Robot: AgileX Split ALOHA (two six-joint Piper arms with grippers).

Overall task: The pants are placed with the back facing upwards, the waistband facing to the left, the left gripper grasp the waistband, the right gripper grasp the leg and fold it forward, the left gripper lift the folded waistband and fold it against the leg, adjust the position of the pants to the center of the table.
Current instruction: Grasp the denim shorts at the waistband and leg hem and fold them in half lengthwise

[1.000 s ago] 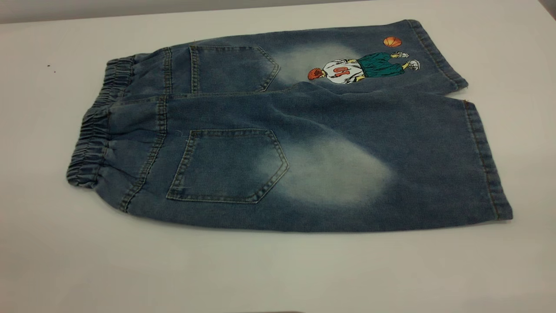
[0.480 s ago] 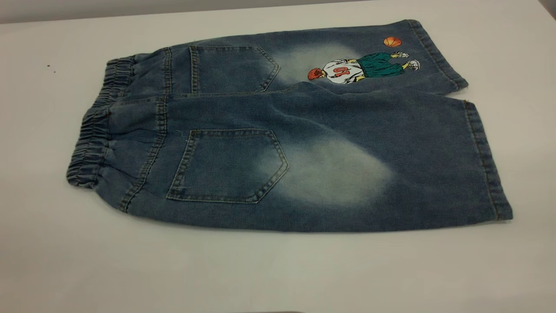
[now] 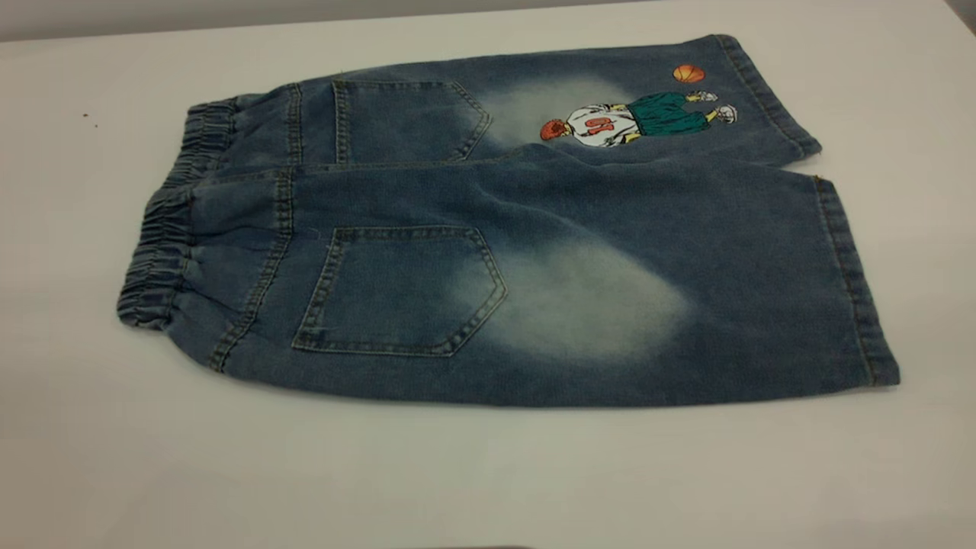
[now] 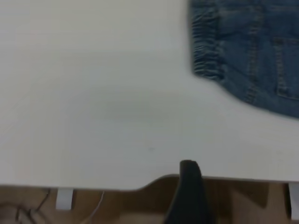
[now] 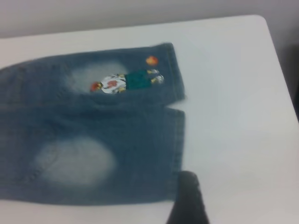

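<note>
The pants [image 3: 534,252] lie flat on the white table [image 3: 457,473], back pockets up. The ruffled waistband [image 3: 160,252] points left. The plain leg [image 3: 724,290], with its pale patch, is nearest the front. The cartoon leg [image 3: 633,118] lies behind it. Neither gripper shows in the exterior view. In the left wrist view, a dark part of the left gripper [image 4: 189,191] hangs over the table's front edge, well apart from the waistband [image 4: 205,42]. In the right wrist view, the right gripper [image 5: 187,200] hovers beside the plain leg's hem [image 5: 176,154], at its front corner.
Bare tabletop surrounds the pants on all sides, widest at the left. Tiny dark specks [image 3: 85,116] lie at the far left. The table's rounded far right corner [image 5: 261,21] is in the right wrist view. Brown floor and cables [image 4: 28,210] show below the front edge.
</note>
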